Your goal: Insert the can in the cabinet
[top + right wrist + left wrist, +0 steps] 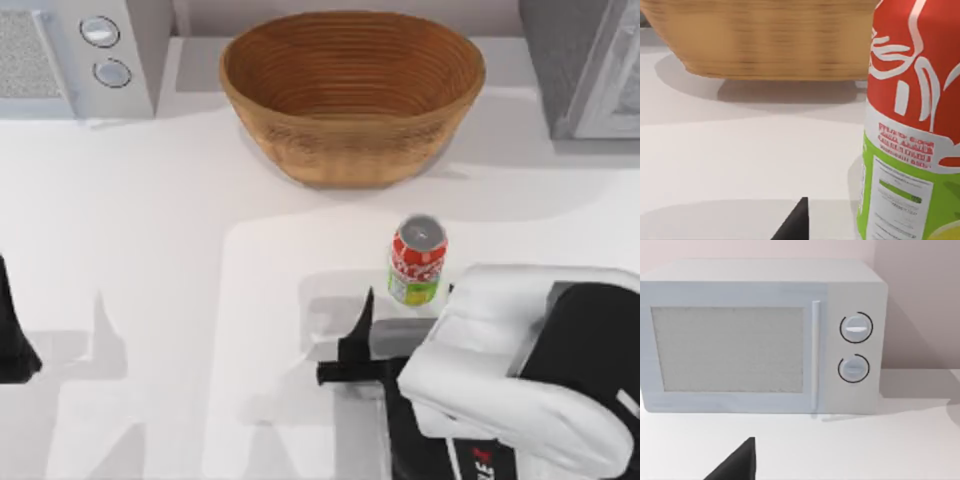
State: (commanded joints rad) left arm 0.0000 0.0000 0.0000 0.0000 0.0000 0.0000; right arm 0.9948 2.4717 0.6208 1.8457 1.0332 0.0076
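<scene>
1. Progress so far looks pretty early: the can (417,260) is parked upright on the white table (150,230), nothing is wrapped around it yet, and it's well apart from the cabinet (585,65) sitting at the far right corner.
2. Pretty much everything is left to do, judging from this: can needs to be grabbed, lifted, carried far-right and put inside the cabinet. Whether the light grey door is shut can't really be told from the corner that is seen.
3. Right gripper (395,335) is found just on the near side of the can, low over the table. One dark fingertip (366,305) is seen to the can's near left, not touching it. The other finger is hidden under the white wrist housing, so spread or pinched can't be told.
4. From the right wrist view the can (912,125) is seen very close, off to one side rather than centred, with the woven basket (765,40) behind it.
5. Left gripper (12,335) is parked at the near left edge, facing the microwave (760,337); its finger state can't be told either.
</scene>
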